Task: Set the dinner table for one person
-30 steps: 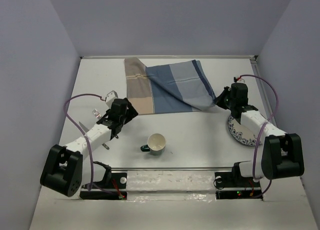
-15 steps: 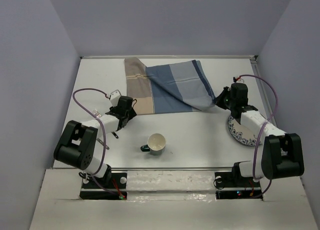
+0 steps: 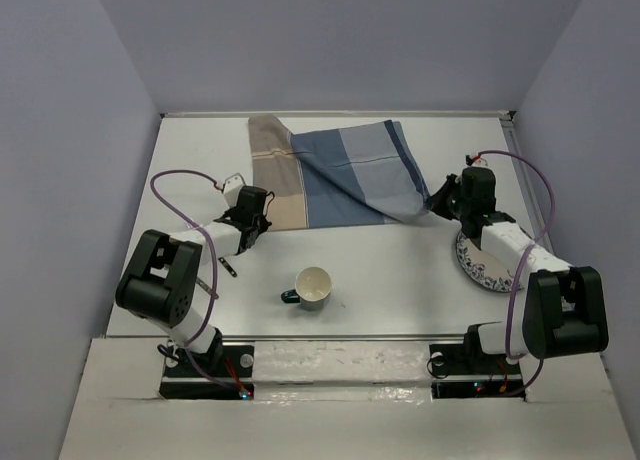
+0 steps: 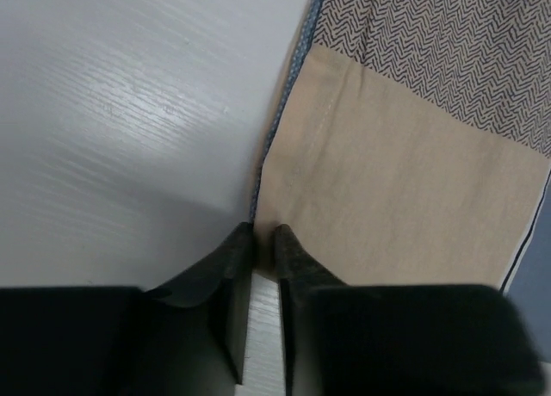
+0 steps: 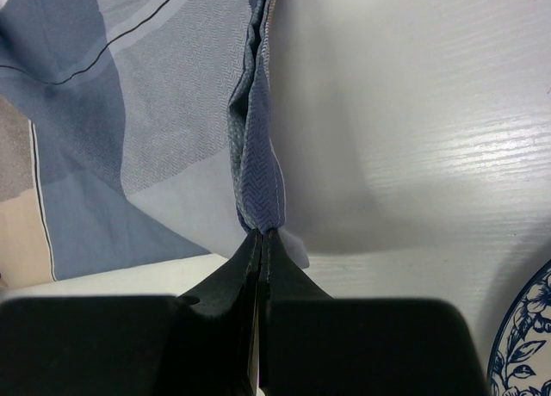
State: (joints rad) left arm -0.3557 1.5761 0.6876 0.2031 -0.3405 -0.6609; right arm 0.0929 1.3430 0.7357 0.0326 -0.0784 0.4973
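Quick count: one large plain white matte dinner table (image 3: 400,260) under everything. On it are one blue-and-tan patchwork cloth placemat (image 3: 340,180) at the far middle, one cream round cup (image 3: 314,286) near the front, and one blue-patterned white plate (image 3: 478,267) on the right.

Both arms are stretched low. The right gripper (image 5: 261,235) reaches over the plate, fingers squeezed on a bunched blue fold at the placemat's right near corner. The left gripper (image 4: 261,235) is at the tan near-left corner, fingers almost together. Can't tell if it's actually got cloth.
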